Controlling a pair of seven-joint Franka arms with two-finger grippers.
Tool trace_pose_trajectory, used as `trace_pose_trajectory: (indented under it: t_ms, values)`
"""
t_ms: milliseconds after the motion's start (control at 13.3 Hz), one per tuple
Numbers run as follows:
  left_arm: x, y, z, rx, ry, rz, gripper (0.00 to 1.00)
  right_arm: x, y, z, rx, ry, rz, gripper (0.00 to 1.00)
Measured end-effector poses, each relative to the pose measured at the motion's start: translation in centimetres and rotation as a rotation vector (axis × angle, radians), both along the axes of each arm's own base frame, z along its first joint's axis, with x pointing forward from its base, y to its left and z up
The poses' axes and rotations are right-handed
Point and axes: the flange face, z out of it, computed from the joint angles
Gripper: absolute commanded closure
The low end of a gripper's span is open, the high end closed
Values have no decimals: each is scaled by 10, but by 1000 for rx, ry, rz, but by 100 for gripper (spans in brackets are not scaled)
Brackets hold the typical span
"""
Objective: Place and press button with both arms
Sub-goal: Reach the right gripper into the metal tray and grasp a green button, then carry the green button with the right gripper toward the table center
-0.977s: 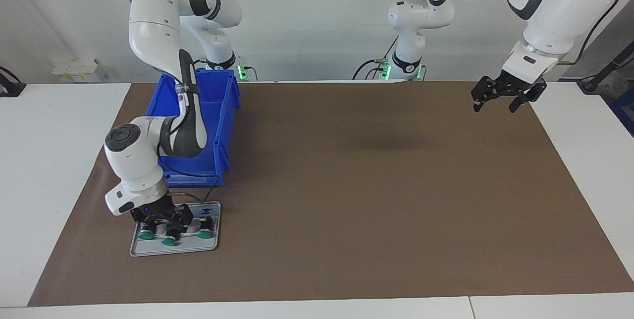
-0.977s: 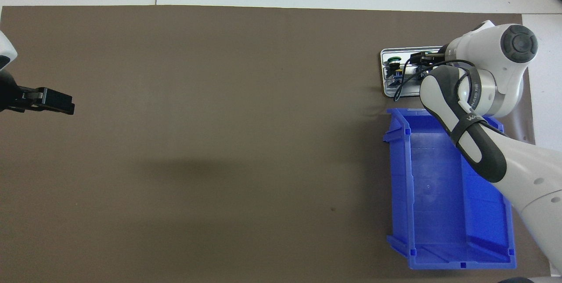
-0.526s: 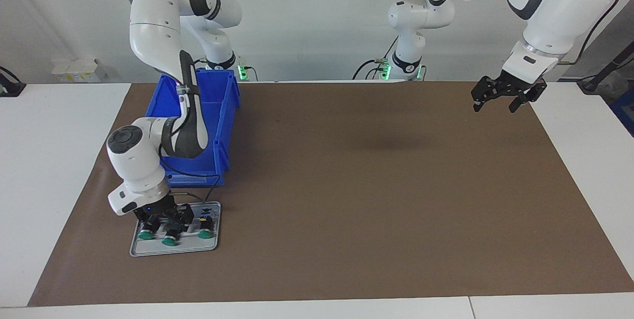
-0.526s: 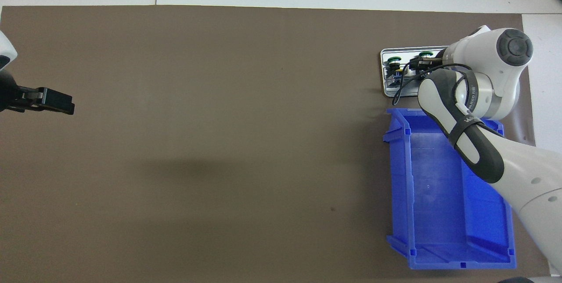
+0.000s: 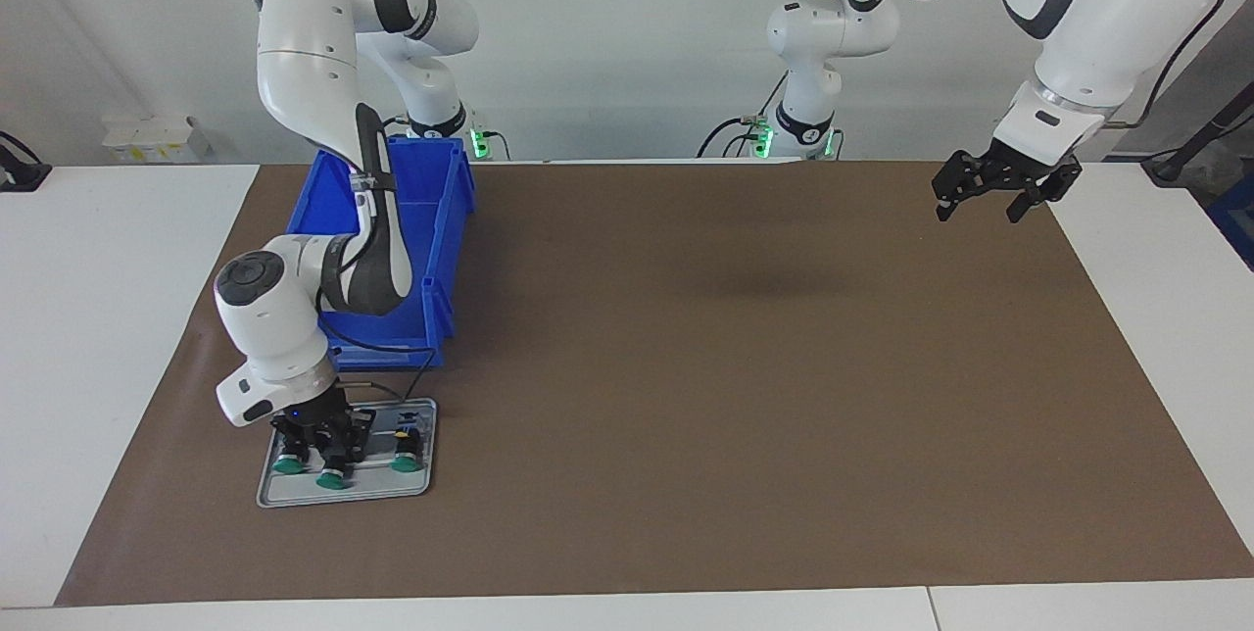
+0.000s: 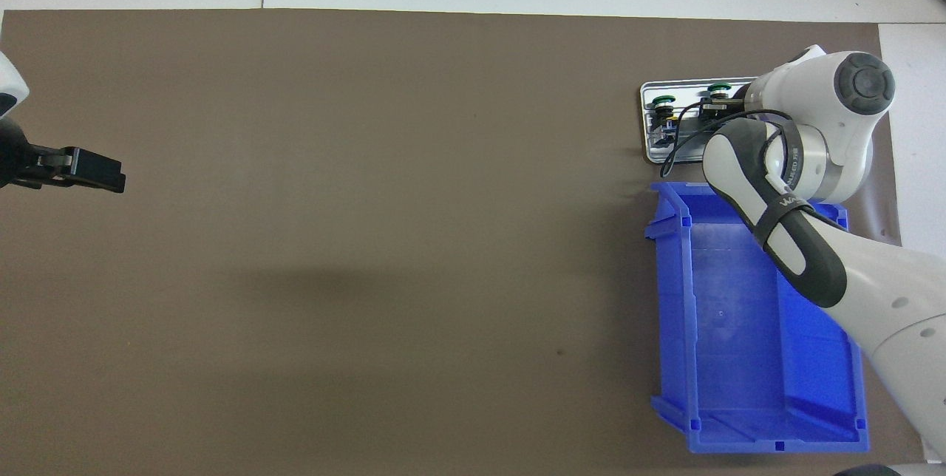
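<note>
The pick-up looks to be the step in hand. In the lower left of the facing view the right gripper (image 5: 321,443) is sitting down in the grey tray (image 5: 294,494), its jaws straddling the middle button (image 5: 330,479) of three green-capped ones; whether they are gripping it yet I cannot tell. The other two buttons (image 5: 287,464) (image 5: 403,462) are lying just beside it, so the lift, I judge, is calling for a straight rise without clipping either.

The blue bin (image 5: 441,219) is standing right next to the tray, crowding that corner. The brown surface (image 5: 735,415) through the middle of the frame is offering plenty of room for setting the button down.

At the upper right the left gripper (image 5: 980,202) is waiting in the air over the mat's corner, jaws spread and holding nothing.
</note>
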Motion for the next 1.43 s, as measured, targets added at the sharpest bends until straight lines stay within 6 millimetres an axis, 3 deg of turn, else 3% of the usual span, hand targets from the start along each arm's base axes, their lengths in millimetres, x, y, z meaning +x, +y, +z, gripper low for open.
trace_pose_trajectory:
  t_ms: [150,376,601,752,1052,1203,1428]
  values:
    - [0,0,0,0,0,0,0,9,1,28,23,5,-76,100]
    - [0,0,0,0,0,0,0,16,11,102,75,45,-259,100]
    - [0,0,0,0,0,0,0,9,41,160,112,43,-485,100]
    - [0,0,0,0,0,0,0,-6,75,182,111,75,-652,100]
    - [0,0,0,0,0,0,0,-32,184,189,171,93,-1038,100]
    - [0,0,0,0,0,0,0,-53,259,183,201,93,-1186,100]
    - [0,0,0,0,0,0,0,-99,378,163,222,54,-1307,100]
